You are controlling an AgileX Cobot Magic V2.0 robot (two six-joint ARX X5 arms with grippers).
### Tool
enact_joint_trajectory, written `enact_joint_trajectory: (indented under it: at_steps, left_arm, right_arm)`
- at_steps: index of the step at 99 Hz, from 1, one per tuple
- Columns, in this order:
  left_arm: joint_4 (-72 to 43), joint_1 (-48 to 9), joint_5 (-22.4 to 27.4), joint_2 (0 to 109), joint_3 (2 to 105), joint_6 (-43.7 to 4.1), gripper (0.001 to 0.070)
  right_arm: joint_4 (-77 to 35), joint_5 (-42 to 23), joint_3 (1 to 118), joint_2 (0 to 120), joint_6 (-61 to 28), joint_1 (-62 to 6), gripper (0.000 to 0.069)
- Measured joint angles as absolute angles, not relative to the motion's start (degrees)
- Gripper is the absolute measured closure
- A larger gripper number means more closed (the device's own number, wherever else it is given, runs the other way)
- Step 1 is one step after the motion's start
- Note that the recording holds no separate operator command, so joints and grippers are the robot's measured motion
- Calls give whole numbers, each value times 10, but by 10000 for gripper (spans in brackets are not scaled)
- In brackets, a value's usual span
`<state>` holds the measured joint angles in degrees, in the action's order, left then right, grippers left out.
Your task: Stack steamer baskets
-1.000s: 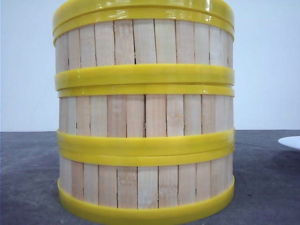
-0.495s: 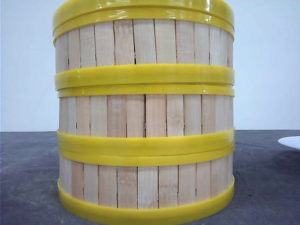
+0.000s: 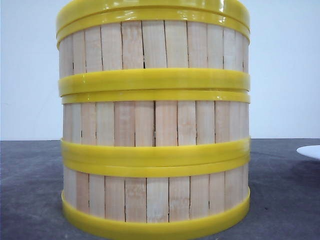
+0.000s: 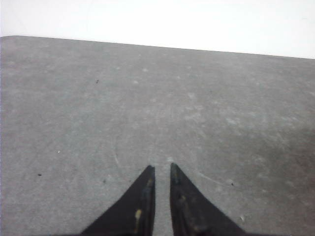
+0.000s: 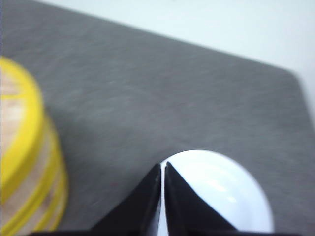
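Three steamer baskets stand stacked in one straight column close in front of the front camera: the top basket [image 3: 155, 47], the middle basket [image 3: 155, 125] and the bottom basket [image 3: 155, 200], which rests on the grey table. All have pale slat walls and yellow rims. The right wrist view catches the side of the stack [image 5: 22, 162]. My left gripper [image 4: 162, 167] hovers over bare table, its fingers nearly together with nothing between them. My right gripper [image 5: 163, 165] is shut and empty, away from the stack, above a white plate. Neither gripper shows in the front view.
A white plate [image 5: 221, 191] lies on the grey table [image 4: 147, 98] to the right of the stack; its edge shows in the front view [image 3: 311, 151]. A white wall stands behind the table's far edge.
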<state>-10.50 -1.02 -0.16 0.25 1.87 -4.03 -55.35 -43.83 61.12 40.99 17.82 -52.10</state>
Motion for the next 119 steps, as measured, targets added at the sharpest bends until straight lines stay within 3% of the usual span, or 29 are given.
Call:
enact_joint_trajectory:
  at_steps: [25, 45, 63, 89, 119]
  left_arm:
    - [-105, -10, -2, 3, 19, -40, 682]
    - [-105, -10, -2, 3, 19, -40, 682]
    - [-105, -10, -2, 3, 19, -40, 682]
    - [-105, -10, -2, 3, 19, -40, 682]
    - [-105, -10, -2, 3, 19, -40, 682]
  right_arm:
    - [-552, -492, 611, 401, 168, -508, 686]
    - [-514, -475, 611, 375, 159, -403, 686]
    - [-474, -354, 610, 351, 128, -264, 686]
    - [-318, -128, 534, 305, 1, -106, 686]
    - [-118, -14, 312, 237, -38, -2, 686]
